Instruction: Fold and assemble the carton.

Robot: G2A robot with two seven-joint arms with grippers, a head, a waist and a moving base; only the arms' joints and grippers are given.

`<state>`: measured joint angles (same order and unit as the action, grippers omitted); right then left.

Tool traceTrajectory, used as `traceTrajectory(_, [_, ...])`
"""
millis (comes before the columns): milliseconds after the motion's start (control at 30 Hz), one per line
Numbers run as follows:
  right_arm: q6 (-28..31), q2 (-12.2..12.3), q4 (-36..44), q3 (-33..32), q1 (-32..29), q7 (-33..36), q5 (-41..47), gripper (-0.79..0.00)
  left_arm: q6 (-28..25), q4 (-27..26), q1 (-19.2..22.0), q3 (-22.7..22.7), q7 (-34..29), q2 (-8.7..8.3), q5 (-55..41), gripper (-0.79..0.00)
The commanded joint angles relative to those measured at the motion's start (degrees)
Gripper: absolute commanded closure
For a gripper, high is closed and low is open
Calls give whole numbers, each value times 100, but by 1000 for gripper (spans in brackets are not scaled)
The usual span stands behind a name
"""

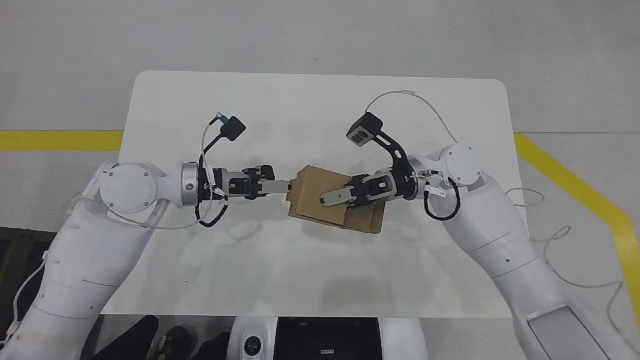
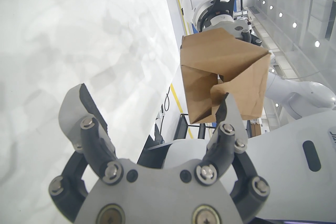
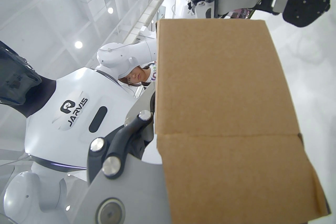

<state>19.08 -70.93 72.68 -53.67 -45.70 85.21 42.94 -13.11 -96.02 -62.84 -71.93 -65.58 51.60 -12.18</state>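
Carton [image 1: 312, 185]: brown cardboard, partly erected into a tube, held over the middle of the table [image 1: 200, 110]. It seems to be lifted off the surface, though contact underneath cannot be ruled out.
Right gripper [image 1: 335, 198]: clamped on one carton wall. One finger is laid along the outside of the panel and the other is hidden behind the card. The whole load is judged to be carried here.
Left gripper [image 2: 155, 93]: fingers are spread wide apart and nothing is held. It is placed just beside the open end, opposite the right gripper. Touch cannot be confirmed.
End flaps [image 2: 207, 83]: seen half turned inward at the open end, not yet laid flat or tucked.
Weight: judged very light, since the carton is thin-walled and seemingly empty.
Stiffness: panels are expected to stay flat. The score line [image 3: 228, 134] and the corners are expected to hinge easily, so the shape can be skewed by a sideways push.
Fragility: walls can be dented or creased if squeezed hard.
Surface: matte card, so little slip is expected in a pinch.
Hold: best taken on a single wall close to a corner, one finger inside and one outside. Flaps are better pushed near the free edge than pinched.
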Motion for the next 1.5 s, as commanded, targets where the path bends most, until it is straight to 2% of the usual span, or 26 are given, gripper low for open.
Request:
traceTrajectory(0, [-8, -9, 14, 27, 5, 7, 13, 0, -1, 11, 8, 23, -35, 4, -65, -785])
traceTrajectory(633, [62, -200, -61, 430, 204, -62, 166, 0, -45, -52, 89, 174, -78, 32, -278, -785])
traceTrajectory(967, [-41, -149, -413, 334, 158, 40, -179, 0, -103, 226, 46, -187, 154, -40, 188, -785])
traceTrajectory(1200, [-238, -195, -839, 571, 264, -119, -747, 0, -677, 199, -21, -530, 559, -89, 567, -785])
traceTrajectory(1467, [-167, -406, -1433, 1032, 575, -549, -1196, 0, -1327, 118, -217, -773, 1085, -129, 1265, -785])
